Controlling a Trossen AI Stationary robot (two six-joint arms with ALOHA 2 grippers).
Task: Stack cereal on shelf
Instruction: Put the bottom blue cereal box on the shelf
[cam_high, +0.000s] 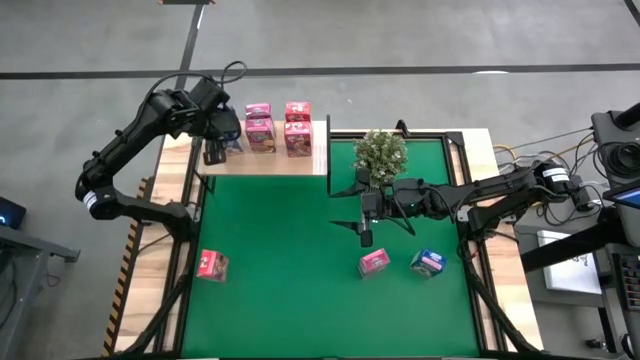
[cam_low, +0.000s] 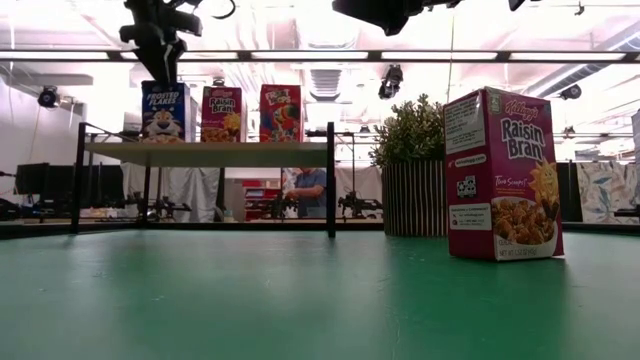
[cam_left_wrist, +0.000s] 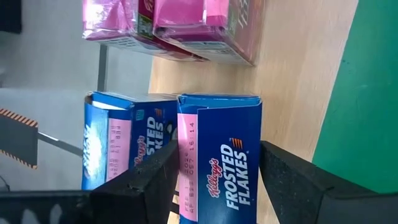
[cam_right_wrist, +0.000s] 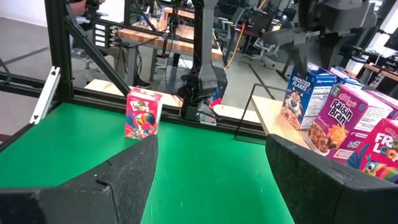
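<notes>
The shelf (cam_high: 268, 160) is a pale wood board at the mat's far left. On it stand pink cereal boxes (cam_high: 278, 128) and two blue ones (cam_left_wrist: 118, 149). My left gripper (cam_left_wrist: 217, 168) is above the shelf's left end, part open around one blue cereal box (cam_left_wrist: 219, 155), also visible in the low view (cam_low: 165, 110). My right gripper (cam_high: 365, 228) hovers open over the green mat, touching nothing. Loose on the mat are a pink box at the left (cam_high: 212, 265), a pink box (cam_high: 374, 262) and a blue box (cam_high: 428, 263). My left gripper has the blue Frosted Flakes box's top end (cam_left_wrist: 186, 149) between the two fingers (cam_left_wrist: 283, 171), which are not yet shut on two opposite faces. They come from above, pointing down. The box stands upright with its base on the shelf board (cam_low: 210, 152).
A potted green plant (cam_high: 380, 155) stands at the mat's far side, close to my right arm. Black uprights (cam_low: 331, 180) border the shelf. The middle of the green mat (cam_high: 280, 230) is bare. A person (cam_low: 310, 190) is in the room behind.
</notes>
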